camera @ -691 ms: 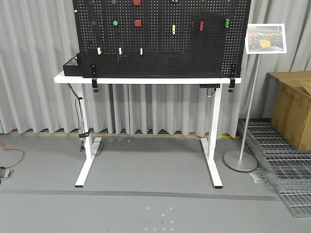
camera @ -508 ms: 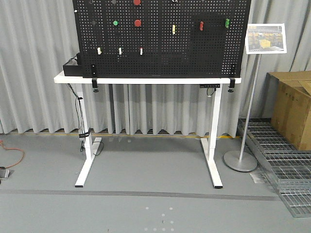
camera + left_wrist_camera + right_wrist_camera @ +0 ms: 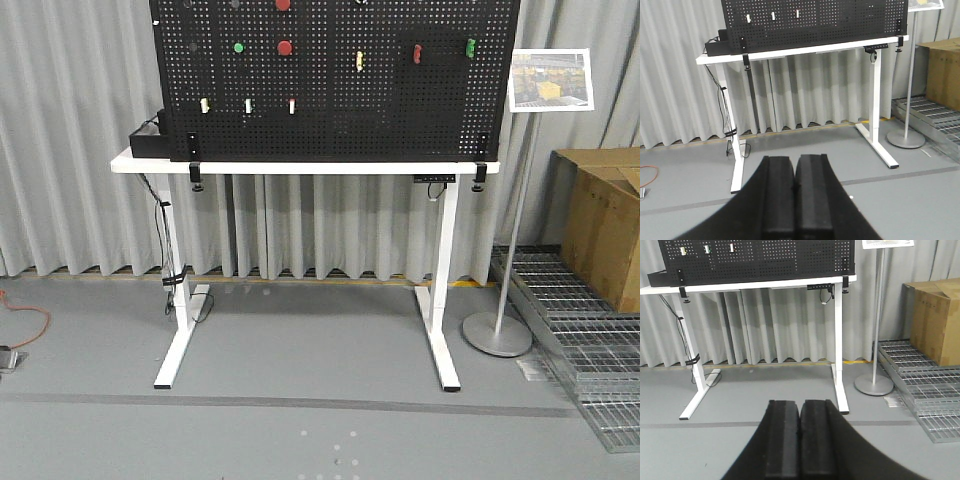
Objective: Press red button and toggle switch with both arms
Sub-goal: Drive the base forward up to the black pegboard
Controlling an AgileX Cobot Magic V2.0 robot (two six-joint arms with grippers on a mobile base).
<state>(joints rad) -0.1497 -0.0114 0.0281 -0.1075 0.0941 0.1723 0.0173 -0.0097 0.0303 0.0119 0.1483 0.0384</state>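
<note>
One white desk (image 3: 300, 167), grey curtain (image 3: 70, 150) behind, carries black pegboard (image 3: 400, 110); red button (image 3: 285, 47) far from left claw (image 3: 795, 192), right claw (image 3: 800, 435), both pressed together.

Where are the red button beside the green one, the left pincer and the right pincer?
red button (image 3: 285, 47), front view, centre of its cap.
left pincer (image 3: 795, 162), left wrist view, seam between shut fingertips.
right pincer (image 3: 800, 405), right wrist view, seam between shut fingertips.
</note>
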